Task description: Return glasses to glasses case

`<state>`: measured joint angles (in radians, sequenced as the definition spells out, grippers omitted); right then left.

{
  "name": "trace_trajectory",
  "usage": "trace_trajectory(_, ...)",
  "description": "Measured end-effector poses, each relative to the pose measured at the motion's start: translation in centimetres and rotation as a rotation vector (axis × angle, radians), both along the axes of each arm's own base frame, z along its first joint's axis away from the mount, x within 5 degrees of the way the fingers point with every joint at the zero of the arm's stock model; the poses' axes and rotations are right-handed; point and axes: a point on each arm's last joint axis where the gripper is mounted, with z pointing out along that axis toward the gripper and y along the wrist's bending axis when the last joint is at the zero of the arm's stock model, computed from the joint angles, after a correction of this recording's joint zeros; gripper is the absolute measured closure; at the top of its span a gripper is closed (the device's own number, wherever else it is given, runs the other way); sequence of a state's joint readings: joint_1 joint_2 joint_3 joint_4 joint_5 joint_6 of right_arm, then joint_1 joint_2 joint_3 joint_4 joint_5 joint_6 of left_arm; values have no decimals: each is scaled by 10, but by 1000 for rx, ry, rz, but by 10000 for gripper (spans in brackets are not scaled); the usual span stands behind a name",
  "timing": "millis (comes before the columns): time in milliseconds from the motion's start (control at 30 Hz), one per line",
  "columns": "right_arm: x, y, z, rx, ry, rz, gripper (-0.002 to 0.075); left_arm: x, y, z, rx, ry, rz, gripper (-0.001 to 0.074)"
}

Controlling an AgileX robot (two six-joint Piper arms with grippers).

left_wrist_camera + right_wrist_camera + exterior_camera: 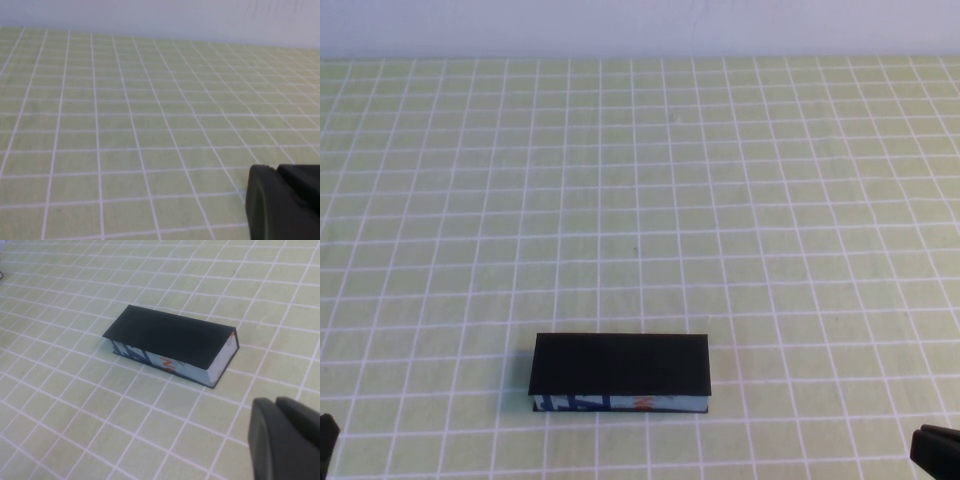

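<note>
My left end effector [325, 440] sits at the table's [640, 200] near left corner, and I cannot tell its opening. The glasses case [620, 372] lies closed near the front edge, slightly left of centre. My right end effector [935, 452] sits at the near right corner, opening likewise unclear.

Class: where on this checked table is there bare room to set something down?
Bare green checked cloth stretches from the closed black rectangular glasses case to the far wall. Tightest is the near edge, between left gripper and right gripper in the corners.
</note>
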<state>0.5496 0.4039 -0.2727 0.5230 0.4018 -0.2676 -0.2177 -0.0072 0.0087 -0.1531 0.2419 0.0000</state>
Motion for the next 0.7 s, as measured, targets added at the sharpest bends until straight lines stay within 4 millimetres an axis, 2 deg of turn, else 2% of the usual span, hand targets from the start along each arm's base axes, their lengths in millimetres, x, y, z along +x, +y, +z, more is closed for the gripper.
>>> trace_trajectory(167,0,0,0,0,0,0,743,-3,-2,-14,7,127,-21,738)
trace_trajectory(700,0,0,0,-1,2,1,743,-3,-2,-15,0,132,-23,738)
